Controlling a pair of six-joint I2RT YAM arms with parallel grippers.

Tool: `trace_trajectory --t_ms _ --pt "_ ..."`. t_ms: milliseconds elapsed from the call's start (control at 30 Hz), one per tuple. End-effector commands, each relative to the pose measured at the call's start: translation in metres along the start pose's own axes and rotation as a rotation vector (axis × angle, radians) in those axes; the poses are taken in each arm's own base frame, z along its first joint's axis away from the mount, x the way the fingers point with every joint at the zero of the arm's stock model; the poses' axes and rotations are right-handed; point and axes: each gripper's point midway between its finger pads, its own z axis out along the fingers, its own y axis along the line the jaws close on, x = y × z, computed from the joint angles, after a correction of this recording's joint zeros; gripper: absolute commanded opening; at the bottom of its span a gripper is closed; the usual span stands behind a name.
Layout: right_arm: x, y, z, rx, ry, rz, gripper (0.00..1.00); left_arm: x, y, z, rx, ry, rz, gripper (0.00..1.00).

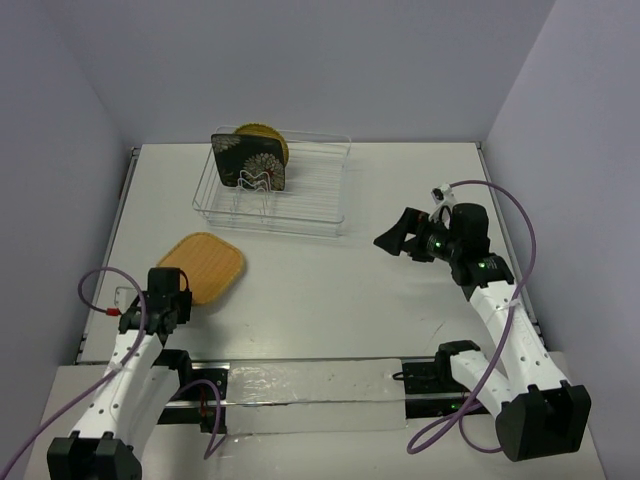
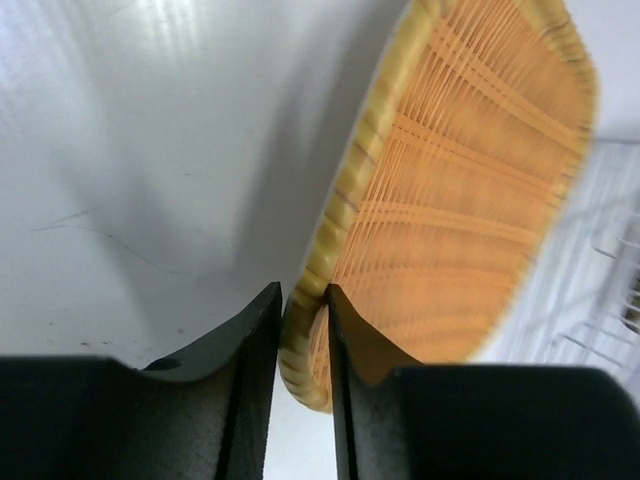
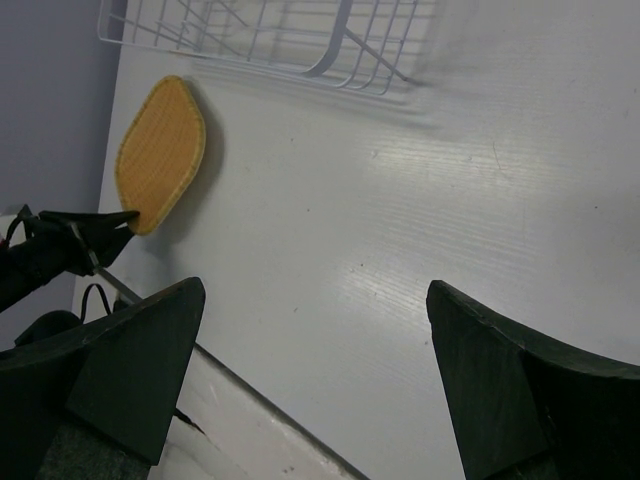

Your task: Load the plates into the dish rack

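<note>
Left gripper (image 2: 303, 300) pinching near rim of bamboo plate (image 2: 460, 200), near left; contact with table unclear. Right gripper (image 3: 312, 290) spread, right. Black plate (image 1: 255, 165) and yellow plate (image 1: 268, 135) upright in dish rack (image 1: 310, 190), far centre. Step: grasping third plate. Next: lift, tilt on edge, slot between free prongs.

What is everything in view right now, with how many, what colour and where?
bamboo plate: one, tan, on the table's left side
flowered plate: one, black with white flowers, on edge in the rack's left end
round plate: one, yellow, on edge behind the flowered plate
dish rack: one, silvery wire, far centre of the table
table: one, white
cables: two, purple, one on each arm
left gripper: one, black, closed on the bamboo plate's near rim
right gripper: one, black, open, empty, above the table's right side
</note>
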Motion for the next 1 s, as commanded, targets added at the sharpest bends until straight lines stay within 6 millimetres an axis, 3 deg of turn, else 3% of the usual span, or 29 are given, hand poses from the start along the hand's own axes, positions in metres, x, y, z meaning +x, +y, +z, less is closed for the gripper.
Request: trace_trajectory --t_ms 0,167,400,533,600,733,967 --pt "-0.018 0.016 -0.007 -0.041 -0.063 -0.069 0.98 -0.014 -0.038 -0.028 0.166 -0.019 0.064 0.0" --pt "-0.015 0.02 -0.007 -0.061 -0.051 -0.076 0.96 -0.019 -0.063 -0.049 0.259 -0.014 0.101 0.0" --pt "0.01 0.062 -0.001 -0.178 0.028 -0.247 0.95 -0.024 -0.099 -0.076 0.407 -0.015 0.193 0.0" --pt "0.016 0.067 0.003 -0.189 0.052 -0.261 0.95 -0.03 -0.109 -0.092 0.444 -0.033 0.245 0.0" --pt "0.016 0.068 0.004 -0.192 0.055 -0.269 0.95 -0.037 -0.112 -0.105 0.472 -0.056 0.262 0.0" --pt "0.029 0.09 0.005 -0.282 0.111 -0.327 0.94 -0.036 -0.13 -0.137 0.599 -0.032 0.342 0.0" --pt "0.052 0.126 0.023 -0.38 0.203 -0.375 0.95 -0.017 -0.131 -0.138 0.634 0.055 0.402 0.0"
